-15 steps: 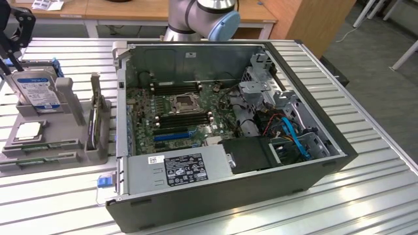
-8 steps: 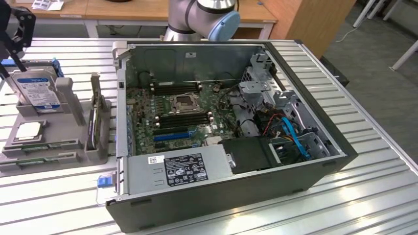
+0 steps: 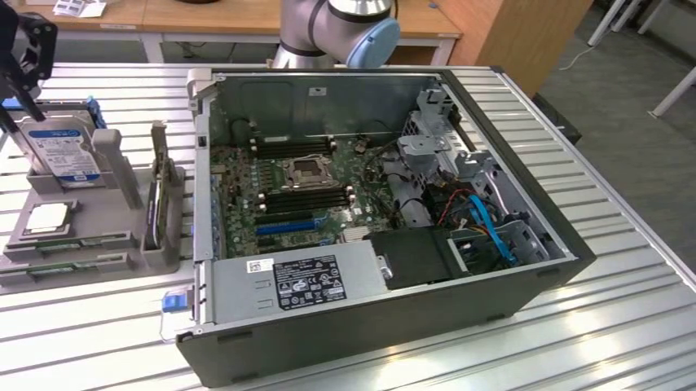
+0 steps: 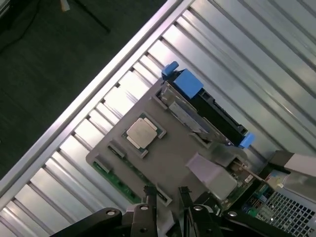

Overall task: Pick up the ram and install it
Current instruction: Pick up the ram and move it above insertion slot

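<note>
The fingers [image 4: 149, 200] stand apart and hold nothing. They hang above the grey holder [image 4: 170, 158] on the slatted surface [image 4: 232, 54], at the exterior view's left of the open computer case [image 3: 381, 326]. The ram [image 4: 116, 183] lies flat along the holder's outer edge, across the processor chip [image 4: 143, 133] from the hard drive [image 4: 217, 116]. Its long axis follows that edge. Its nearer end lies just beside the fingers, outside their gap and skew to their closing line.
</note>
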### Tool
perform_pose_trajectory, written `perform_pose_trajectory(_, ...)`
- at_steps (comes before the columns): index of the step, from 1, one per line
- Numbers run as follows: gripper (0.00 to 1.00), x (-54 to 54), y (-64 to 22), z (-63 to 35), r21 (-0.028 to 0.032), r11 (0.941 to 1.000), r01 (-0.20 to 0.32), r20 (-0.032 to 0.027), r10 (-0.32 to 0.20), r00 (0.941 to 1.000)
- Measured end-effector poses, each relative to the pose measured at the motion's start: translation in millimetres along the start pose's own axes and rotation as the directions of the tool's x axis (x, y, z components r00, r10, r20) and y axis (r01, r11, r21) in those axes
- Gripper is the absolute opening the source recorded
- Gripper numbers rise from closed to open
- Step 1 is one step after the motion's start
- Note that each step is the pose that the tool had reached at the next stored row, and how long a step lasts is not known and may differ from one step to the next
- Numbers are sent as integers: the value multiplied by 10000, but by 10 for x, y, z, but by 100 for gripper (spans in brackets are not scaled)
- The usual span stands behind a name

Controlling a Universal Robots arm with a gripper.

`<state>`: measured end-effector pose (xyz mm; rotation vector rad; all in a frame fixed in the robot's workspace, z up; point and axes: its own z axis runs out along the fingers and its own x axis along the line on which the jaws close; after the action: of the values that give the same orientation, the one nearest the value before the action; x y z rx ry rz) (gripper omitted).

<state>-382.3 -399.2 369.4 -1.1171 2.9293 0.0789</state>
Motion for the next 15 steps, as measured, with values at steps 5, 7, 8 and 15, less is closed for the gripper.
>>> perform_pose_trajectory(5,31,1,-1,33,-23,9958,913,-40,-913,9958)
perform_pose_trajectory(7,31,1,-2,47,-34,9919,1271,-56,-1271,9919)
perform_pose_trajectory(8,31,1,-2,55,-39,9894,1448,-64,-1449,9894)
perform_pose_trajectory(15,31,3,-5,121,-79,9630,2694,-113,-2694,9630)
